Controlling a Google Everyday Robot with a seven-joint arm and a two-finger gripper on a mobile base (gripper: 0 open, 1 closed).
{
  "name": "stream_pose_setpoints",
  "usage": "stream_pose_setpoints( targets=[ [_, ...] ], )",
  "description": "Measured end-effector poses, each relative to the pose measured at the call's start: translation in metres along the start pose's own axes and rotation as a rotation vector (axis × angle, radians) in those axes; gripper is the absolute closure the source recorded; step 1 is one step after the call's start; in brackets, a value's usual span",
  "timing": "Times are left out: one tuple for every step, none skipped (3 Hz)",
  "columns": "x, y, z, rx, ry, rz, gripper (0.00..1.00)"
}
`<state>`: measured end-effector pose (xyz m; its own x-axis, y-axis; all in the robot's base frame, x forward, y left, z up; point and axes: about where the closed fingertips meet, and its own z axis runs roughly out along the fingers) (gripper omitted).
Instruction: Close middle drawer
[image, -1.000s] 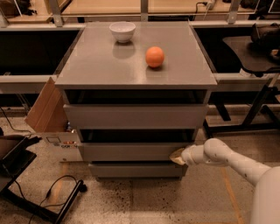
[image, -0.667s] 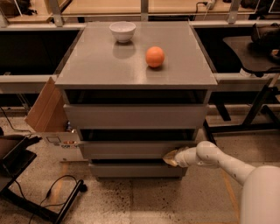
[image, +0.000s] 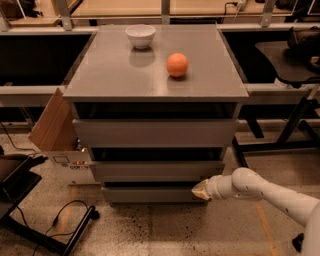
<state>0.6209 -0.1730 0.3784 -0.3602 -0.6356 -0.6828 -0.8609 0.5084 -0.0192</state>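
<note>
Moved slightly, gripper (image: 200, 190), state unclear, sits below middle drawer (image: 157, 170); orange (image: 177, 65), bowl (image: 140, 36) on cabinet top (image: 110, 75).

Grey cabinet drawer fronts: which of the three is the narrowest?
The lowest matte-grey drawer front, shorter across than both above it; the robot's gripper sits by its right end.

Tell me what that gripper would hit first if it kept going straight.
Probably the lowest drawer, just under the middle drawer: the gripper sits at its right end, pointing left. Depth is unclear.
</note>
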Motion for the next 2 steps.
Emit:
stream_pose_setpoints(
  targets=[
    [0.004,0.015,-0.061,0.053,0.113,-0.049,1.0],
    [0.009,0.039,-0.141,0.129,0.273,-0.14,1.0]
  ],
)
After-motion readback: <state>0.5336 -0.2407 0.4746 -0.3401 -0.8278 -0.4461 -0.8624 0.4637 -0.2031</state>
